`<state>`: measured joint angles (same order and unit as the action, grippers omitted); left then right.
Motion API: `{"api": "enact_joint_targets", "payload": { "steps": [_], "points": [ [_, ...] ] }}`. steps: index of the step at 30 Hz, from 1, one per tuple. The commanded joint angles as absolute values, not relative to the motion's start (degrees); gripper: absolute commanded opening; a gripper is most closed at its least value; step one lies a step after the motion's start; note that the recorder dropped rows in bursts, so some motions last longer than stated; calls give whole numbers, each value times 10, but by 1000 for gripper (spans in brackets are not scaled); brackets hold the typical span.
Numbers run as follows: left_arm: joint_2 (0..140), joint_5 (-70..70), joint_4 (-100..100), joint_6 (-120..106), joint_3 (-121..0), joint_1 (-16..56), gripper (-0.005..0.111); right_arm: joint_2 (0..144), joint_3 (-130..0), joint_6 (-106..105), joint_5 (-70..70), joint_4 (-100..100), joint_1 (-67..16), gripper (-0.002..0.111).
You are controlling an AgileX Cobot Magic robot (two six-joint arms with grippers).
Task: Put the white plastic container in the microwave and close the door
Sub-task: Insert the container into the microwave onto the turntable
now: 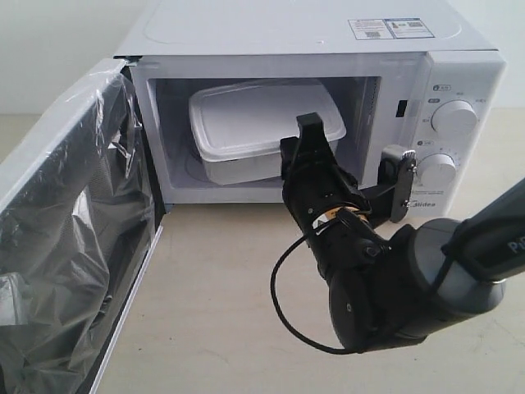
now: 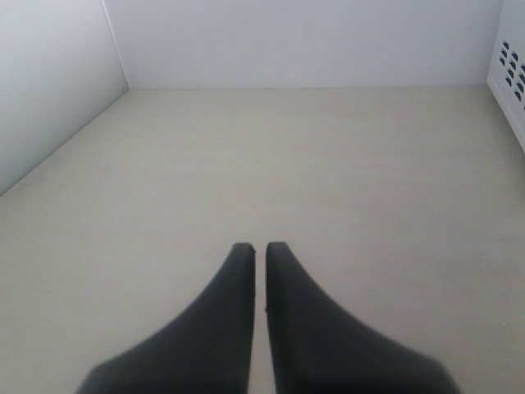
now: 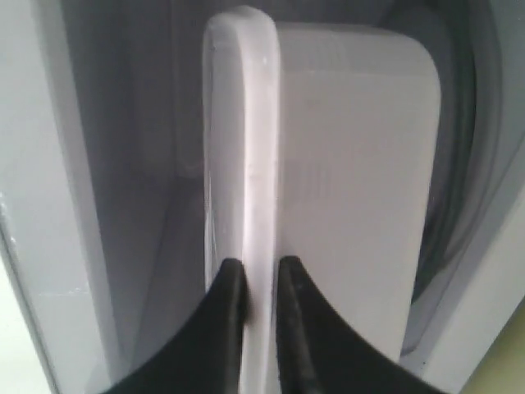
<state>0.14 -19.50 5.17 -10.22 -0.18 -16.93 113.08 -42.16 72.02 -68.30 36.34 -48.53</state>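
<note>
Inside already, the white plastic container (image 1: 254, 123) sits in the cavity of the microwave (image 1: 328, 33) in the exterior view, with its long axis running across the opening from side to side. The right gripper (image 1: 312, 131) reaches in through the doorway and meets the box at its near right rim, so the box lies directly ahead of the fingers and deeper in. The box looks slightly tipped, and whether it rests flat on the floor of the oven cannot be told. The door (image 1: 74, 230) stands swung wide on the left, draped in loose clear film, well apart from the right arm. Two knobs (image 1: 454, 117) sit just beyond the arm's wrist on the control panel. The left arm does not show here. In the left wrist view, the left gripper (image 2: 258, 254) hangs over the bare table (image 2: 328, 164) with its fingers pressed together on nothing, and the vented side of the microwave (image 2: 510, 74) appears at the frame's edge. In the right wrist view, the right gripper (image 3: 256, 275) is closed on nothing at the thin rim of the container (image 3: 353, 164), which runs straight away from the fingertips into the cavity, with the cavity wall (image 3: 107, 164) close alongside. By this look, the right arm blocks the door's swing and would have to back out. The door lies on the left arm's side.
</note>
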Motion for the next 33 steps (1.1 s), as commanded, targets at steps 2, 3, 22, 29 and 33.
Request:
{"api": "enact_joint_targets", "payload": {
  "steps": [2, 3, 22, 29, 33],
  "points": [
    [0, -194, 51, -98, 0, -171, 4, 1146, -443, 714, -694, 368, -486, 0],
    [0, -194, 51, -98, 0, -171, 4, 1147, -448, 715, -691, 372, -486, 0],
    [0, -194, 51, -98, 0, -171, 4, 1167, -528, 669, -647, 412, -473, 0],
    [0, -194, 51, -98, 0, -171, 4, 1167, -537, 665, -629, 382, -445, 0],
    [0, -194, 51, -98, 0, -171, 4, 1173, -561, 639, -611, 379, -445, 0]
  ]
}}
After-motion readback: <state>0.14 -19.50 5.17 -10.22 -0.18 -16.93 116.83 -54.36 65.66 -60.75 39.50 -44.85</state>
